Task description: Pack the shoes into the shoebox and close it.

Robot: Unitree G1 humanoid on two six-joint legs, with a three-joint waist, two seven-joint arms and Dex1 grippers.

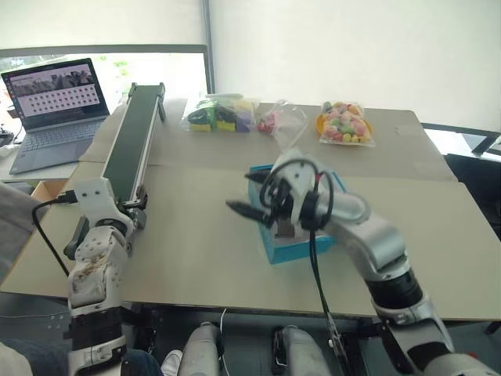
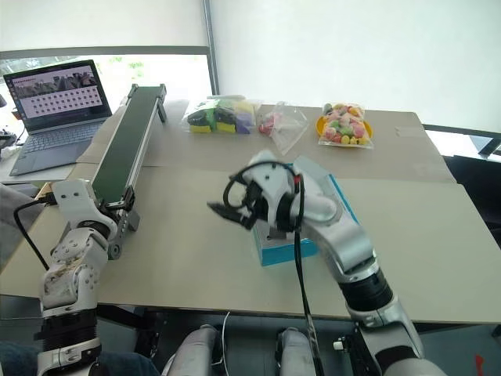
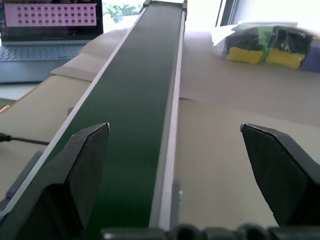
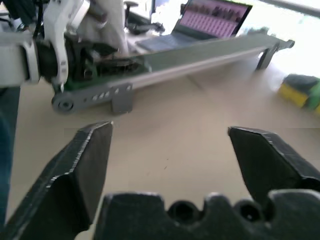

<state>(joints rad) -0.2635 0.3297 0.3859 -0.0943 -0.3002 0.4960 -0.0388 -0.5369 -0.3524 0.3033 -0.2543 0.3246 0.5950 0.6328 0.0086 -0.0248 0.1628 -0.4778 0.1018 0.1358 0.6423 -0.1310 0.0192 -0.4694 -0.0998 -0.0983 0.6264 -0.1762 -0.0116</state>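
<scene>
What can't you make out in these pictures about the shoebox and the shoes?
- Shoebox: in both eye views the right gripper and its arm cover most of it, so whether the lid is shut cannot be told.
- Shoes: whether they lie inside cannot be told.
- Laptop screen: too small to read.

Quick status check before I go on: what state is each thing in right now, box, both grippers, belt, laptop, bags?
shoebox: on the table, mostly hidden by the right arm; lid position cannot be told.
left gripper: jaws open, empty, over the conveyor belt.
right gripper: jaws open, empty.
laptop: lid open, screen lit.
clear bags: lying at the table's far edge.
</scene>
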